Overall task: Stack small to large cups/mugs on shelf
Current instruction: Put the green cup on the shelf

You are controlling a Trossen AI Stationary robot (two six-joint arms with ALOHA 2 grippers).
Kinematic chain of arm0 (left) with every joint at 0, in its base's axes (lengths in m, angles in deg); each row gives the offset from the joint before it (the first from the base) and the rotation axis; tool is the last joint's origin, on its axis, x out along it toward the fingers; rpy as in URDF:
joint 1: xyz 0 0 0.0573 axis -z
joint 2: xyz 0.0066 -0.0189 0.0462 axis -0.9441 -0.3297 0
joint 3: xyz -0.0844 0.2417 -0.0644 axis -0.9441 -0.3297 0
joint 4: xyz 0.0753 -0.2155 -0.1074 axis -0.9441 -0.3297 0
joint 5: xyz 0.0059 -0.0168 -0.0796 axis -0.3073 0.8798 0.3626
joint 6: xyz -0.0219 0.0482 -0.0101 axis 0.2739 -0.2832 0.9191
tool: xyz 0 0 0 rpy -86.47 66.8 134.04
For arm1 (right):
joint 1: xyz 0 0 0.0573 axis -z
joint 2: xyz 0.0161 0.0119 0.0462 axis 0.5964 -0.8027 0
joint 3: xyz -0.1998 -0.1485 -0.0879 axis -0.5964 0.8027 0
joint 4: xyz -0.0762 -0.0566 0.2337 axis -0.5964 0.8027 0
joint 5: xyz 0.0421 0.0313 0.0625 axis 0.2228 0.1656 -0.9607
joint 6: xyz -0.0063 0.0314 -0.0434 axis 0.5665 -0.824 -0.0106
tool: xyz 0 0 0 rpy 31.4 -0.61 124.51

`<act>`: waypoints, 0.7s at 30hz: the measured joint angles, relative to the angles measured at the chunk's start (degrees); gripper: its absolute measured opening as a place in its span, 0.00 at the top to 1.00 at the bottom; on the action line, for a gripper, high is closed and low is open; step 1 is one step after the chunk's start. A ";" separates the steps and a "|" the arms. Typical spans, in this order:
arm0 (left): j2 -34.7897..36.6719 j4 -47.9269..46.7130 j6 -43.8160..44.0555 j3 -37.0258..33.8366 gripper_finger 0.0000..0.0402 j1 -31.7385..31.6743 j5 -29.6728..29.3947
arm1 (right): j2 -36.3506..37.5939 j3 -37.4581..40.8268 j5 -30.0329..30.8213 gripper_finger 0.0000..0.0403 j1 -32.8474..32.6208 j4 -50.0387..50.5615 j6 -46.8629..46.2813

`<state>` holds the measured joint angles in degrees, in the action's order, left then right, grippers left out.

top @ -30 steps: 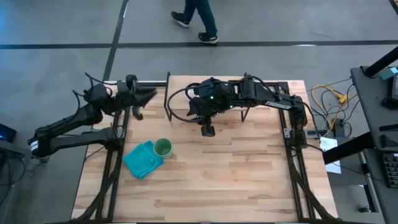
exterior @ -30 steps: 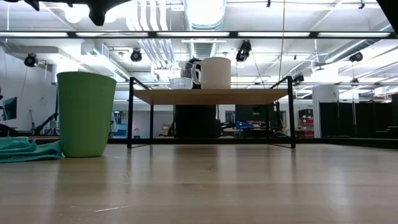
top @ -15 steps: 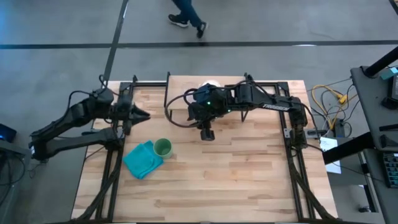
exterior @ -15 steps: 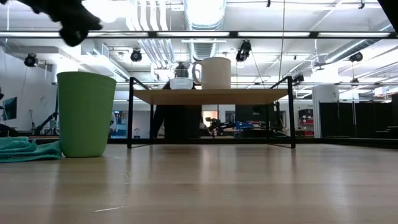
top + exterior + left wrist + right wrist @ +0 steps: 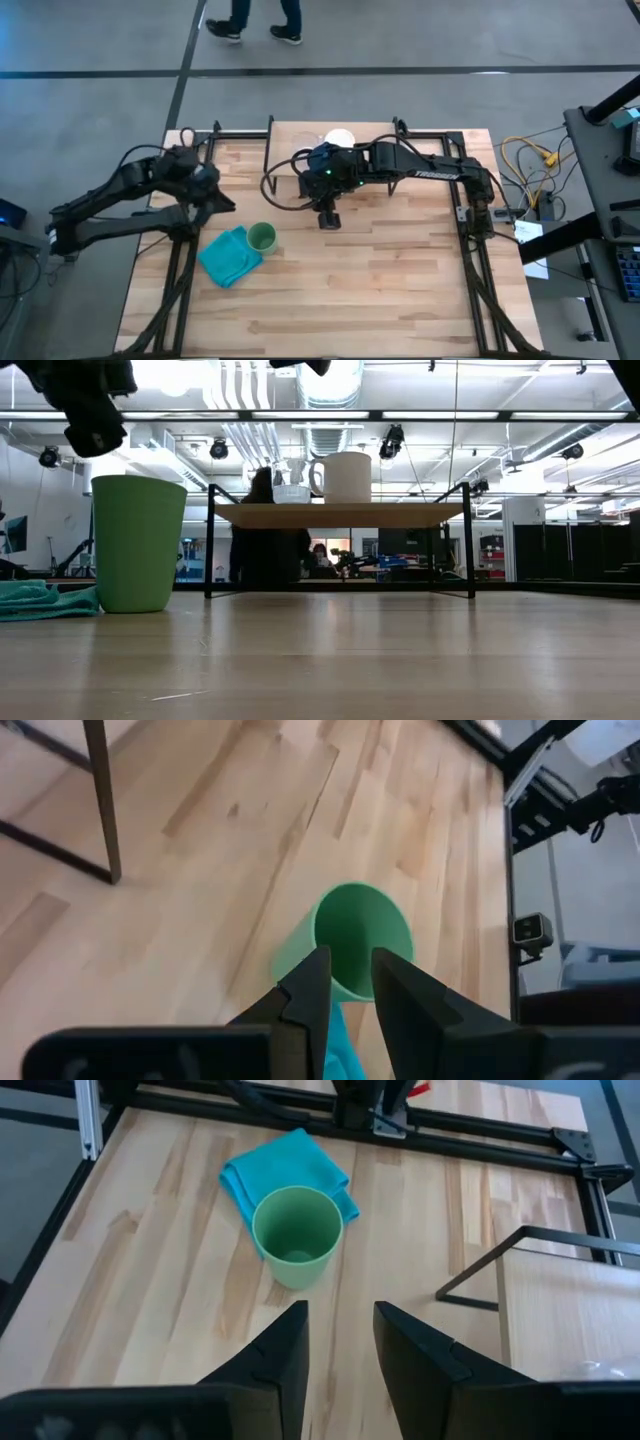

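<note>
The green cup [image 5: 262,237] stands upright on its base on the table, beside the teal cloth [image 5: 228,256]; it also shows in the low view [image 5: 138,543]. The white mug [image 5: 343,477] and the small glass cup [image 5: 291,492] stand side by side on the shelf [image 5: 340,515]. My left gripper [image 5: 222,200] hangs open above the table, just far-left of the green cup [image 5: 355,935], touching nothing. My right gripper [image 5: 328,216] is open and in the air in front of the shelf's near edge, looking toward the green cup [image 5: 297,1235].
The teal cloth [image 5: 290,1165] lies folded against the green cup's left side. The shelf's black legs [image 5: 100,800] stand near my left gripper. Bare tabletop [image 5: 380,290] stretches along the near and right parts. A person [image 5: 260,15] walks on the floor beyond the far edge.
My left gripper has travelled from the table's far-left corner toward the near edge and down, closing on the green cup. My right arm has shifted slightly left, uncovering the white mug in the high view. The person beyond the table has walked left.
</note>
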<state>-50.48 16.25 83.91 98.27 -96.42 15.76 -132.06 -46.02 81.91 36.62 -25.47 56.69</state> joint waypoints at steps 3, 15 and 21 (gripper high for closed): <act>-2.90 -0.10 2.34 0.00 0.84 0.53 0.26 | 0.00 0.16 -0.01 0.73 0.00 -0.62 0.00; -13.95 0.47 4.73 0.00 0.84 7.01 1.49 | 0.00 0.33 -0.01 0.73 0.00 -0.44 -0.20; -17.21 2.66 11.59 1.05 0.84 9.09 -0.68 | 0.00 0.33 -0.01 0.73 0.00 -0.20 -0.15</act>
<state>-67.70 18.91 95.51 99.32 -87.33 15.09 -132.06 -45.69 81.90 36.62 -25.67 56.55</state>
